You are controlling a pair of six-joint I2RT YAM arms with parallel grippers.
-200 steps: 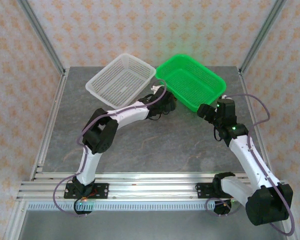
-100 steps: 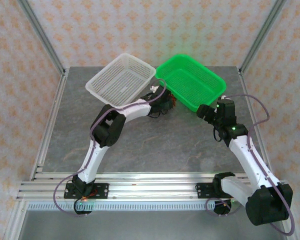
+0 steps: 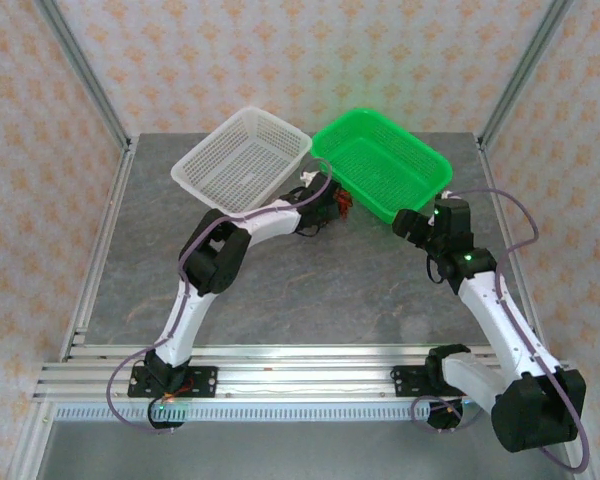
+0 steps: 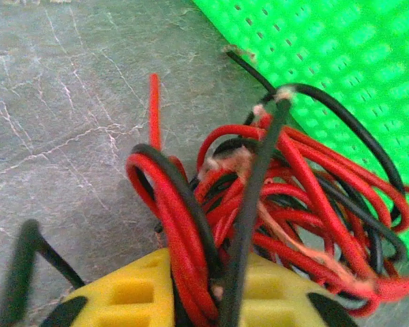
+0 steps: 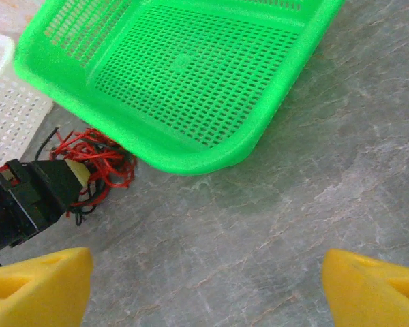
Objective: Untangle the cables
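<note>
Left pincer (image 4: 208, 289) was clamped on the cables (image 4: 279, 197), a red-and-black tangle on the tabletop (image 3: 310, 280) just beside the green basket's (image 5: 191, 162) corner, near the white basket (image 3: 195, 165). Right pincer (image 5: 204, 286) gaped wide, well apart.

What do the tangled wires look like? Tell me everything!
The cables are thin red and black wires, plastic-coated by the look, knotted into one loopy clump. A few frayed ends stick out. The clump rests on the grey table beside the green basket, and the left gripper pinches some strands between its yellow pads.
</note>
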